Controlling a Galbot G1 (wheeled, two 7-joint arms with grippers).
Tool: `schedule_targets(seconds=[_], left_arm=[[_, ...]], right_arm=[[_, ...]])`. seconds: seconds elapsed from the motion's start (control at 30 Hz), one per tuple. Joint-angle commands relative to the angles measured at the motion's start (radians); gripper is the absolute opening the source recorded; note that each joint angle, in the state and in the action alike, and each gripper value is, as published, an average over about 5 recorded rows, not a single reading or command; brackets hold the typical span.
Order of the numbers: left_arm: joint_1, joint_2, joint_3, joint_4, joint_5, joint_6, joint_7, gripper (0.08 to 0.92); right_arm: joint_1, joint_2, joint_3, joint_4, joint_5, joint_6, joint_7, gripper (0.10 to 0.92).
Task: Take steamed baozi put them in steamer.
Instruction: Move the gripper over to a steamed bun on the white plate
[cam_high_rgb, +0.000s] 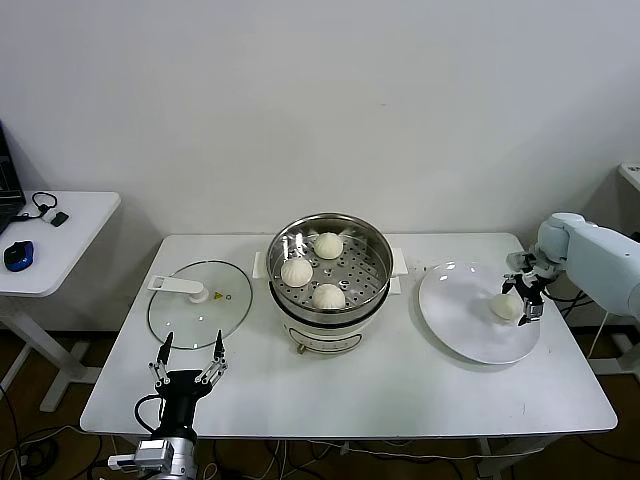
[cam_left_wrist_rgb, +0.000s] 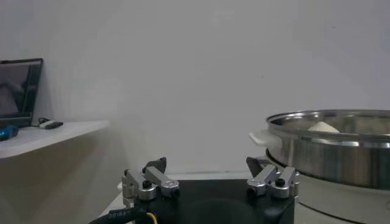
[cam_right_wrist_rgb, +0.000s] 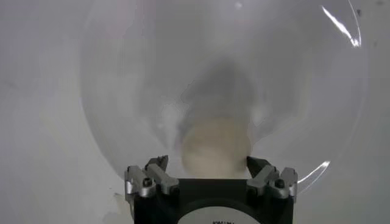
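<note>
While right gripper jaws stand wide, last baozi sits between them.

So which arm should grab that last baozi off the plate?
Right. The right gripper is open astride the last baozi on the plate; the left gripper sits near the table's front-left edge.

Steamer: polished, reflective steel with a perforated floor. Baozi: smooth, matt dough surface. Plate: glossy white. Lid: clear glass with a white plastic handle. Table: matt white.
</note>
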Motion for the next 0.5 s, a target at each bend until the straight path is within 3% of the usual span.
schedule_targets(seconds=[0.03,0.23,0.5], left_arm=[[-0.001,-0.002,0.002,-0.001,0.000,-0.001,0.000,0.823],[-0.001,-0.002,0.003,-0.004,-0.001,-0.003,-0.001,0.823],[0.000,-0.001,0.004,-0.004,-0.001,-0.004,0.000,0.823]], right_arm=[[-0.021,0.008,0.033,-0.025,-0.013,0.003,0.007,0.823],[-0.013,0.007,0.029,-0.018,-0.016,0.001,0.012,0.820],[-0.008,-0.003,0.024,0.007,-0.014,-0.004,0.019,0.744]])
